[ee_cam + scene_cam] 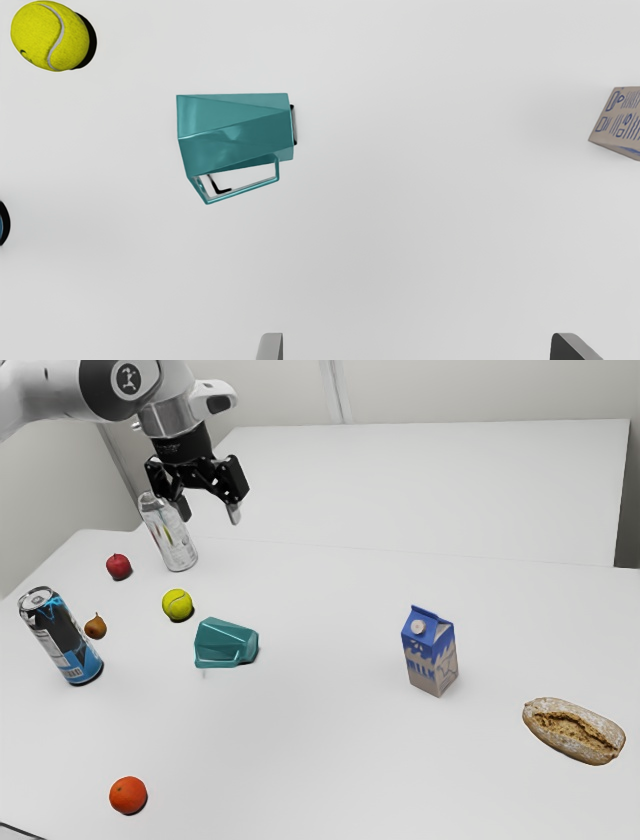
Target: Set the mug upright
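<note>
My gripper (210, 513) hangs high above the table toward the exterior view's upper left, up from the mug and apart from it. In the wrist view the gripper (417, 345) is open, its two fingertips far apart with nothing between them. The teal faceted mug (226, 644) lies on its side on the table, its handle on the side toward the exterior view's bottom. Seen from the hand, the mug (235, 132) has its angular handle lying out to one side, and its dark-edged base end faces the milk carton's side.
A tennis ball (177, 604) sits close to the mug. A tall can (62, 637), pear (95, 627), apple (119, 567) and clear bottle (170, 536) stand around it. Farther off are a milk carton (431, 652), bread (574, 731) and an orange (128, 795).
</note>
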Motion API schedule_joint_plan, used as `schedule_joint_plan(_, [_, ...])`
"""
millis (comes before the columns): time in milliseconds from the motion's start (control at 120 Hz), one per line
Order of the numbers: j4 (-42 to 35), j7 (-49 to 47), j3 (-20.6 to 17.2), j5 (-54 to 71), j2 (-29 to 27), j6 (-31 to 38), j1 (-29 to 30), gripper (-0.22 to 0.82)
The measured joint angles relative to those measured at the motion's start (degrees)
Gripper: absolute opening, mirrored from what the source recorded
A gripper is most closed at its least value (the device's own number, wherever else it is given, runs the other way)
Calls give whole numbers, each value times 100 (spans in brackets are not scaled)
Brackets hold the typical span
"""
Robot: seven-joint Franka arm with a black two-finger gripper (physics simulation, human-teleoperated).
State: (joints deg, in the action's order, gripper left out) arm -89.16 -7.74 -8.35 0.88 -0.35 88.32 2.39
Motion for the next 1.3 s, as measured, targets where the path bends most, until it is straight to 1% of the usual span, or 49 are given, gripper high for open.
schedule_joint_plan(200, [36,-11,3,-9,44,2,58,58])
schedule_joint_plan(400, [280,16,0,-23,390,-14,128,58])
schedule_joint_plan(617, [309,197,22,-230,658,-12,768,58])
schedule_joint_plan(725, [298,354,63,-449,762,-5,964,58])
schedule_joint_plan(1100, [54,1010,157,-919,1043,143,1369,58])
schedule_joint_plan(1300, [-416,1416,158,-1119,1141,531,1610,58])
